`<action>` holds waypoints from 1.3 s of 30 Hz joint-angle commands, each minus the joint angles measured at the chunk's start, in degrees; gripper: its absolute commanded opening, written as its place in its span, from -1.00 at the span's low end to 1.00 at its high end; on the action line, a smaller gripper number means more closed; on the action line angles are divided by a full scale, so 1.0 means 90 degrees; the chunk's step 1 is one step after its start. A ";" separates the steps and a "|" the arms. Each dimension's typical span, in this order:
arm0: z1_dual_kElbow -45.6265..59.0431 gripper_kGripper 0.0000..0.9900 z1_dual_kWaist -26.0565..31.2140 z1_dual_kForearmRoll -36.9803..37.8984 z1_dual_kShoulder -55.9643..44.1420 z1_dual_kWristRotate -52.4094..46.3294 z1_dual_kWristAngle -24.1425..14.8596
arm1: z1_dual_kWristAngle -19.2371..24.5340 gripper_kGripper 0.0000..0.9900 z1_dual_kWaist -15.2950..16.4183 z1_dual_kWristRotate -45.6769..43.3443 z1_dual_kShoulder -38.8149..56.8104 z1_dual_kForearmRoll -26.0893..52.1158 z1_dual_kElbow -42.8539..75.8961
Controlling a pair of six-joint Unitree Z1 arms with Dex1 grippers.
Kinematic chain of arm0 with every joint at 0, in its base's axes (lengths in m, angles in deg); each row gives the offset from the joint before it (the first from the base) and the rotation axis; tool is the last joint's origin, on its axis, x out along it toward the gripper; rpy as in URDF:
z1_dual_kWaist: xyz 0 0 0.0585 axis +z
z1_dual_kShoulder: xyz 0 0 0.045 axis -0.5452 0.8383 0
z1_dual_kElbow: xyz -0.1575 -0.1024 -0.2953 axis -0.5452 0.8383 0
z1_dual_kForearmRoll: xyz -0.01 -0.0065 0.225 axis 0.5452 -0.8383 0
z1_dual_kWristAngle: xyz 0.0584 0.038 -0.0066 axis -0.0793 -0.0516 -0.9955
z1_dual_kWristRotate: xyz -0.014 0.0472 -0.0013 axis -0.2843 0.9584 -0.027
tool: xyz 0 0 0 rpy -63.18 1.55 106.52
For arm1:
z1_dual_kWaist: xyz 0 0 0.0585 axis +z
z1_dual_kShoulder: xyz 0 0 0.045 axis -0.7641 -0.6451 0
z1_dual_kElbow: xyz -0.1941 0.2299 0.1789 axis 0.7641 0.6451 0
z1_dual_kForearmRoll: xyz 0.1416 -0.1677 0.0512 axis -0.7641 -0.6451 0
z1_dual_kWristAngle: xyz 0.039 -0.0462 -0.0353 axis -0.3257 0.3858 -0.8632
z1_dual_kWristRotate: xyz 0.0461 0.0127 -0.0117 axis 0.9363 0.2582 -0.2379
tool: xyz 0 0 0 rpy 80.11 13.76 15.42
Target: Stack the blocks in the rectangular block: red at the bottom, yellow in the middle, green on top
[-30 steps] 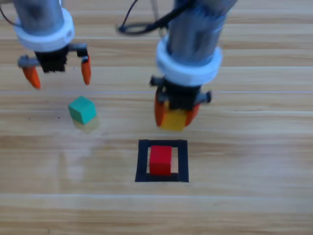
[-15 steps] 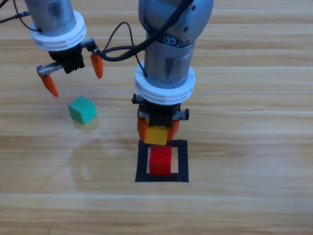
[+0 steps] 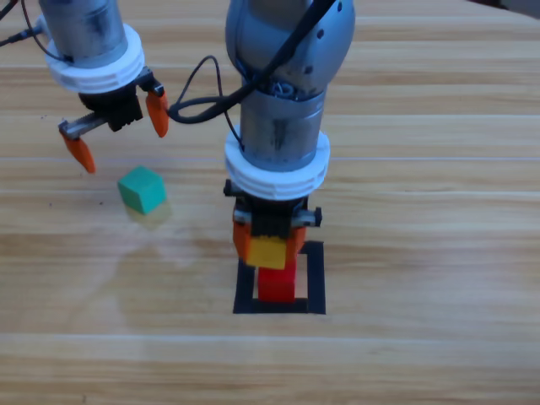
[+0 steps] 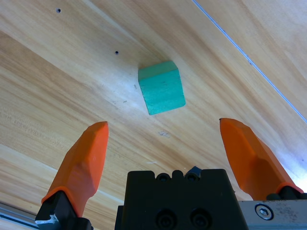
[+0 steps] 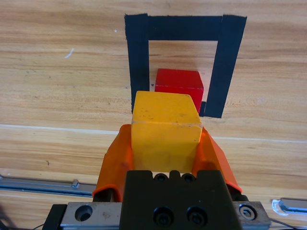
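Right gripper (image 3: 269, 246) closed on the yellow cube (image 3: 267, 251), one orange jaw flat against each side. In the high view it hangs over the upper edge of the black tape rectangle (image 3: 315, 278), partly covering the red cube (image 3: 276, 283) that sits on the wood inside the outline. In the right wrist view the yellow cube (image 5: 166, 131) reads as short of the red cube (image 5: 179, 85) and a little off to one side of it; we cannot tell how much air is between them.

Left gripper (image 3: 115, 126) waits with jaws spread wide, above and near the teal-green cube (image 3: 140, 188), which lies on bare table well apart from the rectangle. Left wrist view shows that cube (image 4: 161, 87) ahead of the jaws, turned at an angle to them.

Step in hand, as we judge it: seat yellow on red. To do it well we would:
- finish centring first, so the yellow faces sit square over the red ones;
- then come straight down, slowly;
- let go only once yellow bears on red, parting the jaws without sideways drag;
- lift clear vertically.

Risk we see: a low, off-centre approach could nudge red toward the tape.
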 commanded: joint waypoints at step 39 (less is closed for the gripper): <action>0.1691 1.00 0.0069 0.1658 0.0309 -0.0963 0.0139 | 0.0457 1.00 0.0267 -0.0159 0.0157 -0.0080 0.0158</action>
